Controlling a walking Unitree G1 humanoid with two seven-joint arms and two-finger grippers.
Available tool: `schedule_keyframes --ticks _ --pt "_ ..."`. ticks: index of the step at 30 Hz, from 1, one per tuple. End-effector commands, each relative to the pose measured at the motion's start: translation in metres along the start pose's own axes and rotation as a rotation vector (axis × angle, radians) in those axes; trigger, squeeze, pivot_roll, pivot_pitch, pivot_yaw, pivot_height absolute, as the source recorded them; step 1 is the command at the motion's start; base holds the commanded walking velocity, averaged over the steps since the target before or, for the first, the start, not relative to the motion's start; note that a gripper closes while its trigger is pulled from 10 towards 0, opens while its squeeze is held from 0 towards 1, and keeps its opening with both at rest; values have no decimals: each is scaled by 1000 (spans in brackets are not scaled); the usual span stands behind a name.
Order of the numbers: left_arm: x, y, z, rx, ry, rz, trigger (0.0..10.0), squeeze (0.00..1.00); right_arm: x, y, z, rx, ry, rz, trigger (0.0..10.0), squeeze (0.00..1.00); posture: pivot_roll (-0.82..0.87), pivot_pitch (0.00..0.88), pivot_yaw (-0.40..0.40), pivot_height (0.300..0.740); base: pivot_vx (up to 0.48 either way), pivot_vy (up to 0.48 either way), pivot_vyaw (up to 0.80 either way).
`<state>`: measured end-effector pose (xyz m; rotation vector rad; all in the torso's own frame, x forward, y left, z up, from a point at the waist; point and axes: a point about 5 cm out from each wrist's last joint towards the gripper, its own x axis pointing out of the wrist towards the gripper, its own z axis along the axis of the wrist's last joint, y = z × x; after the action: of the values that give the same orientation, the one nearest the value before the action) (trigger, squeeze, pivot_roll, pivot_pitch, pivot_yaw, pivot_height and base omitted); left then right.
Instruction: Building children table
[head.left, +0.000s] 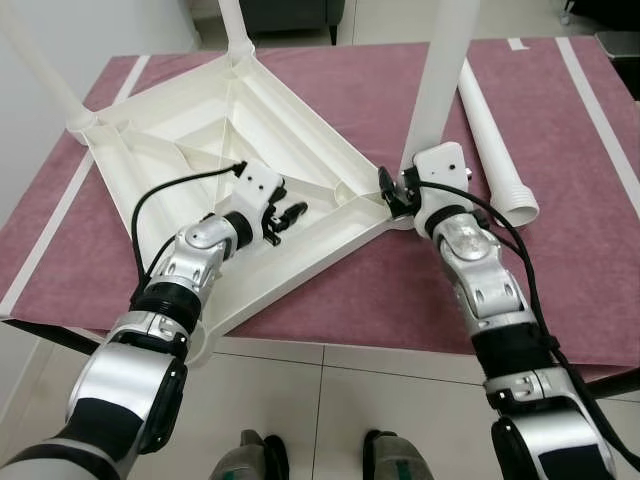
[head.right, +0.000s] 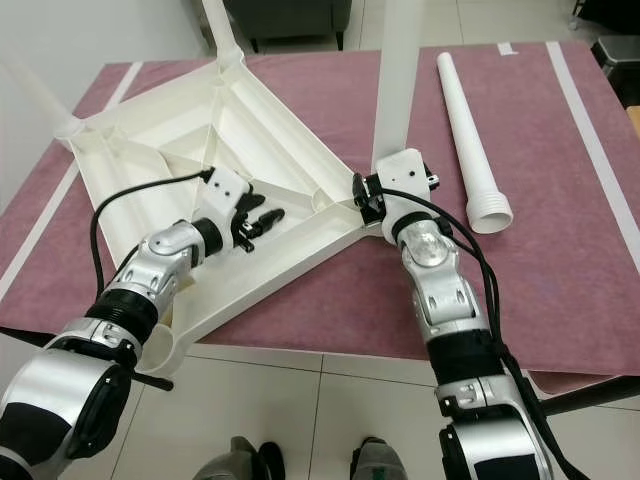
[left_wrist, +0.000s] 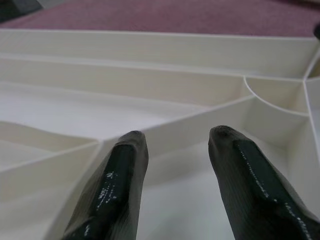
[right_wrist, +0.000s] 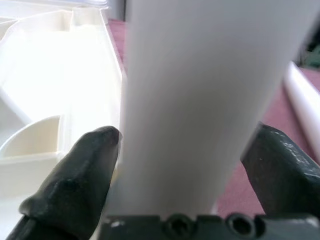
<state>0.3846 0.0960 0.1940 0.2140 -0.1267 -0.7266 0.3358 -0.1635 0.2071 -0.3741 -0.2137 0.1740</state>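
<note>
I see the white children's tabletop lying upside down on the maroon-covered counter, one corner hanging off the near edge. Left tool sits inside the ribbed underside, fingers parted, holding nothing. Right tool is at the tabletop's right corner, fingers either side of an upright white leg, about touching it. Loose white leg lies flat on the counter, right of that, apart from the tabletop.
</note>
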Motion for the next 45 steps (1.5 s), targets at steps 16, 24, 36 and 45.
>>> schedule_keyframes --ticks 16,24,36,45 --pt "-61 22 26 192 -5 -172 10000 0 -81 -6 24 258 -119 99 10000 0 -111 153 169 740 0 0 0" --pt "-113 13 17 366 221 -520 10000 0 -96 15 23 445 -82 210 10000 0 -89 132 153 740 0 0 0" --pt "-166 16 22 516 505 -914 10000 0 -97 31 28 536 -87 397 10000 0 -54 118 148 740 0 0 0" --pt "-155 11 6 519 509 -909 10000 0 -95 30 31 543 -84 408 10000 0 -67 121 144 740 0 0 0"
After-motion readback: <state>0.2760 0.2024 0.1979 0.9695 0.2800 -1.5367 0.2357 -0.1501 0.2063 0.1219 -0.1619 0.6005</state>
